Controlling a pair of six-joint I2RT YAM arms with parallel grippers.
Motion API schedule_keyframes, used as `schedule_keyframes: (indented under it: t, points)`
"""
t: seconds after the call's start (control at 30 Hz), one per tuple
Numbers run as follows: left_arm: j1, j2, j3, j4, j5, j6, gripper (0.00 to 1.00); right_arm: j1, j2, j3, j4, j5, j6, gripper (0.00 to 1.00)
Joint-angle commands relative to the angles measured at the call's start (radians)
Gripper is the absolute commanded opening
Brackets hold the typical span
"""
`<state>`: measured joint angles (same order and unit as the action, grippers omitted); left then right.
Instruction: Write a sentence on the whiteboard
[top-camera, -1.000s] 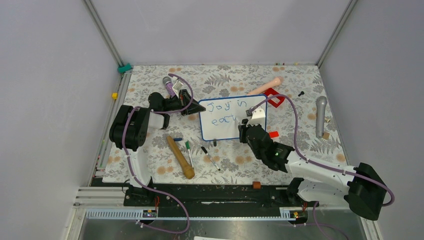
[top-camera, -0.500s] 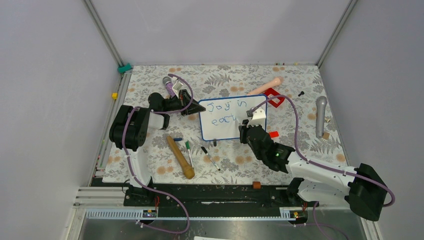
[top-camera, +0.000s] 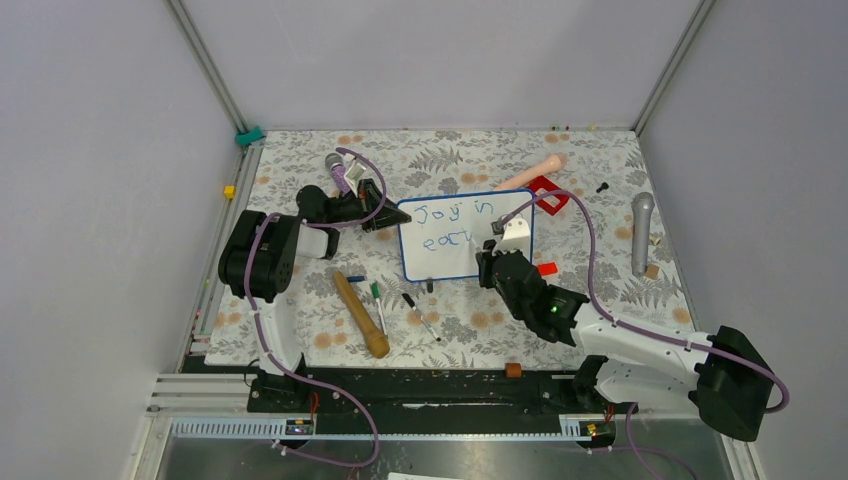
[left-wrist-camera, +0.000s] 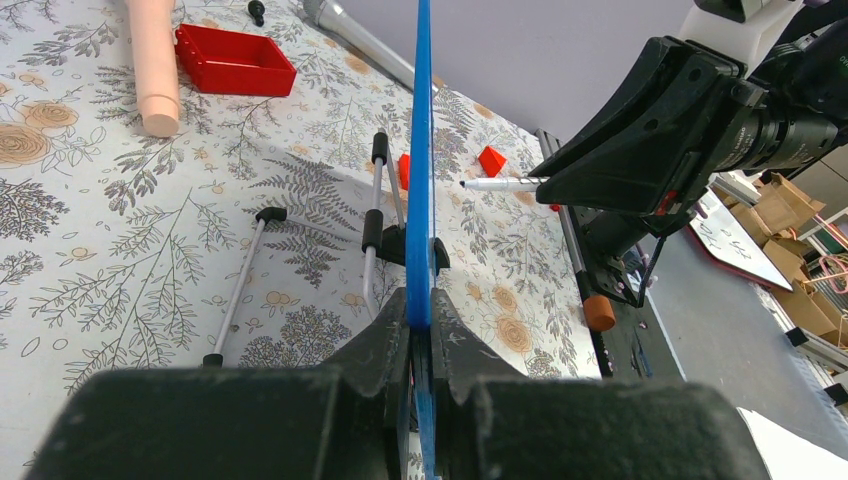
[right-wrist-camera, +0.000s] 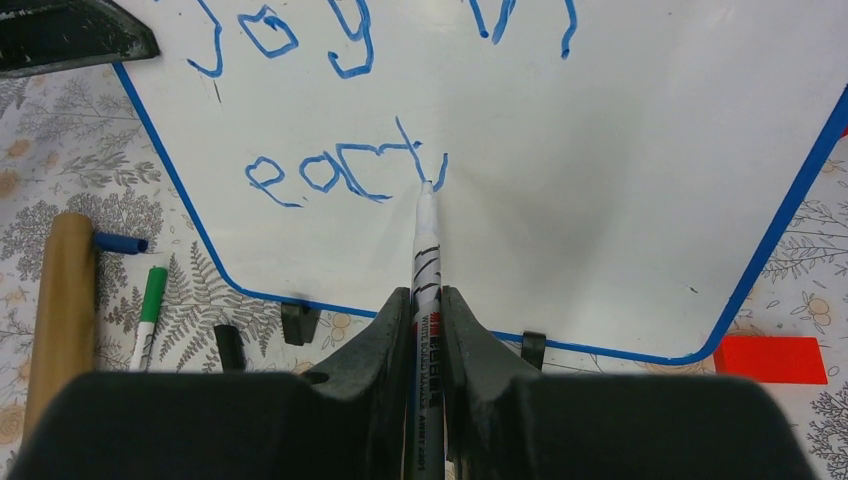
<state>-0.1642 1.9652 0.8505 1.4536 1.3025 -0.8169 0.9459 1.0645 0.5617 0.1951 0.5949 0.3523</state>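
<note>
The whiteboard (top-camera: 465, 238) stands tilted on two black feet mid-table; it fills the right wrist view (right-wrist-camera: 600, 150). Blue writing (right-wrist-camera: 345, 170) reads "Joy in" and, below it, "eac" plus a part-drawn letter. My left gripper (top-camera: 385, 218) is shut on the board's blue left edge (left-wrist-camera: 421, 200). My right gripper (top-camera: 490, 252) is shut on a white marker (right-wrist-camera: 425, 250) whose tip touches the board at the end of the second line. The marker tip also shows in the left wrist view (left-wrist-camera: 500, 184).
A wooden rolling pin (top-camera: 361, 314), a green-capped pen (top-camera: 378, 305) and a black pen (top-camera: 420, 314) lie in front of the board. A red tray (top-camera: 547, 194) and a beige cylinder (top-camera: 535, 172) lie behind. A microphone (top-camera: 641, 232) lies at right.
The right gripper and marker have barely moved. The left gripper and board have not moved.
</note>
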Motion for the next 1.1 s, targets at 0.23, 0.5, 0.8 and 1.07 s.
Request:
schedule_keyframes:
  t: [0.23,0.5,0.8,1.07]
  points:
    - [-0.014,0.005,-0.040,0.019,0.126,0.128,0.00,-0.005,0.029,0.060,0.002,-0.027,-0.010,0.00]
    - [-0.013,0.006,-0.039,0.019,0.128,0.127,0.00,-0.006,0.082,0.117,-0.026,-0.013,-0.022,0.00]
    - [-0.013,0.007,-0.039,0.019,0.129,0.128,0.00,-0.006,0.056,0.208,-0.157,-0.019,-0.009,0.00]
    - [-0.014,0.002,-0.045,0.019,0.130,0.134,0.00,-0.006,0.086,0.320,-0.250,-0.066,0.069,0.00]
